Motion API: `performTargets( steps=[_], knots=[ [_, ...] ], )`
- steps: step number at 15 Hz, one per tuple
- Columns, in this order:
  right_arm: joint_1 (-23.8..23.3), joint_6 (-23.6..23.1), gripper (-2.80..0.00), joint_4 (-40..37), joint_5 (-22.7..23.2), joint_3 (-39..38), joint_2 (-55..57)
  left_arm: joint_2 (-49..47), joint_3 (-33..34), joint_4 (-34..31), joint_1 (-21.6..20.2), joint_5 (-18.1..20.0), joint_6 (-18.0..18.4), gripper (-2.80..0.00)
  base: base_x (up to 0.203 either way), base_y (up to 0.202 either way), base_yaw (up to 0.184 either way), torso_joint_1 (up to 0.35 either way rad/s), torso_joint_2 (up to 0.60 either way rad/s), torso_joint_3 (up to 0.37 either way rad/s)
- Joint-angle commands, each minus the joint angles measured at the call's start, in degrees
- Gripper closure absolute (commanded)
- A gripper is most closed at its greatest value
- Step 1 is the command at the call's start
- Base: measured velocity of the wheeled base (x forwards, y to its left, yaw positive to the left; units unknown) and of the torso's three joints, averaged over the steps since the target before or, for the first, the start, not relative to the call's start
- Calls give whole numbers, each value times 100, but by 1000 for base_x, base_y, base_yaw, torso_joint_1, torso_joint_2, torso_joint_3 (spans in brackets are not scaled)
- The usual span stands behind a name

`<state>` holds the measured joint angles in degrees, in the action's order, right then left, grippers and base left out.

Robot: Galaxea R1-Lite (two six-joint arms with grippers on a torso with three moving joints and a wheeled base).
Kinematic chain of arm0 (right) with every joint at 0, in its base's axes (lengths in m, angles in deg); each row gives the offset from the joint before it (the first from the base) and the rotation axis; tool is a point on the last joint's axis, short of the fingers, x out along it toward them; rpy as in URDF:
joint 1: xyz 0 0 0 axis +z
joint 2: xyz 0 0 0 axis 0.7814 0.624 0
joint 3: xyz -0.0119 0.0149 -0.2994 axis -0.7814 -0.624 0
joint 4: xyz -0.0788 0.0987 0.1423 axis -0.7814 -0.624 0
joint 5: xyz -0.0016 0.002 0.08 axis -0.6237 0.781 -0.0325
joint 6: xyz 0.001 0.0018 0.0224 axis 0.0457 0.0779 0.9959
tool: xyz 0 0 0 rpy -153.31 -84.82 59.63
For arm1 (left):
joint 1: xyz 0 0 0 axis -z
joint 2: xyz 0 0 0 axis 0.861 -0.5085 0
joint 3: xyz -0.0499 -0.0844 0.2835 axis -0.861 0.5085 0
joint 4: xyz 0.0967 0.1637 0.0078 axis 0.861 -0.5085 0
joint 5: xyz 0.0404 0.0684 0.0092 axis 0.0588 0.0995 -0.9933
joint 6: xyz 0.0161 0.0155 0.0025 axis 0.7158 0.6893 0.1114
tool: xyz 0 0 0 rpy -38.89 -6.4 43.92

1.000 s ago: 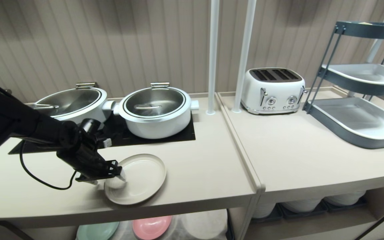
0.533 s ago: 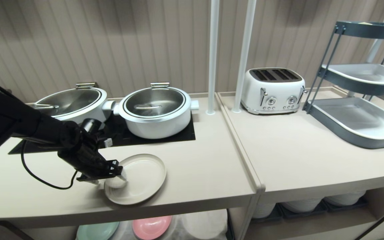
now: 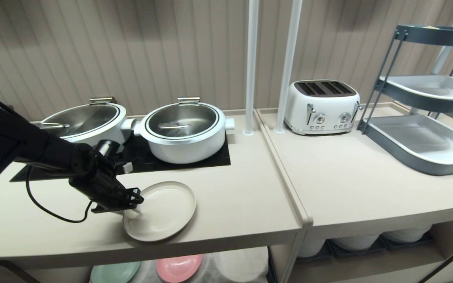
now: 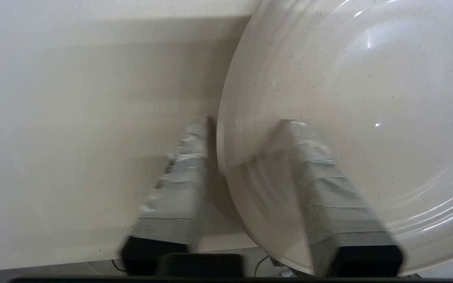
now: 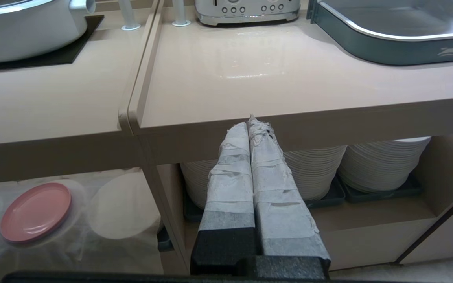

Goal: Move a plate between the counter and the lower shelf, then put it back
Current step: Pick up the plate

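The cream-beige plate [image 3: 163,210] [image 4: 348,98] lies near the front edge of the counter [image 3: 230,204], in front of the black hob panel. My left gripper [image 3: 134,210] [image 4: 246,124] reaches it from the left and is closing on its left rim. One taped finger [image 4: 187,173] is outside the rim, the other [image 4: 321,177] rests on the plate's inside. The lower shelf [image 3: 226,267] [image 5: 124,212] with its white cloth shows under the counter. My right gripper [image 5: 250,122] is shut and empty, parked low in front of the toaster worktop's edge.
Two white pots [image 3: 183,131] sit on the hob [image 3: 210,159] behind the plate. A pink plate [image 3: 178,267] and a mint-green plate [image 3: 114,272] lie on the shelf cloth. A toaster [image 3: 321,106] and a grey tiered tray rack [image 3: 419,141] stand on the adjoining worktop, with white plate stacks [image 5: 383,165] below.
The left gripper's fingers are closing from wide open onto the plate's left rim. The arm itself has hardly moved, and the plate stays where it was.
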<state>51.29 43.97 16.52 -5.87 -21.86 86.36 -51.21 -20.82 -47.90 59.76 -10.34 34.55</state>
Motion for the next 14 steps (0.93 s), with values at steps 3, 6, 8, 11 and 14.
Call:
performTargets(
  steps=[3,6,8,11,14],
  knots=[
    [1,0,0,2,-2,0,0,-38,-2,-13,0,2,-13,0,0,0,0,0,0,0],
    [1,0,0,2,-2,0,0,-47,-2,-14,10,2,-13,0,0,0,0,0,0,0],
    [1,0,0,2,-2,0,0,-39,7,-20,2,12,-29,0,0,0,0,0,0,0],
    [1,0,0,2,-2,0,0,17,16,-22,-15,65,-162,0,0,0,0,0,0,0],
    [1,0,0,2,-2,0,0,181,110,-25,-12,81,-400,0,0,0,0,0,0,0]
  ],
)
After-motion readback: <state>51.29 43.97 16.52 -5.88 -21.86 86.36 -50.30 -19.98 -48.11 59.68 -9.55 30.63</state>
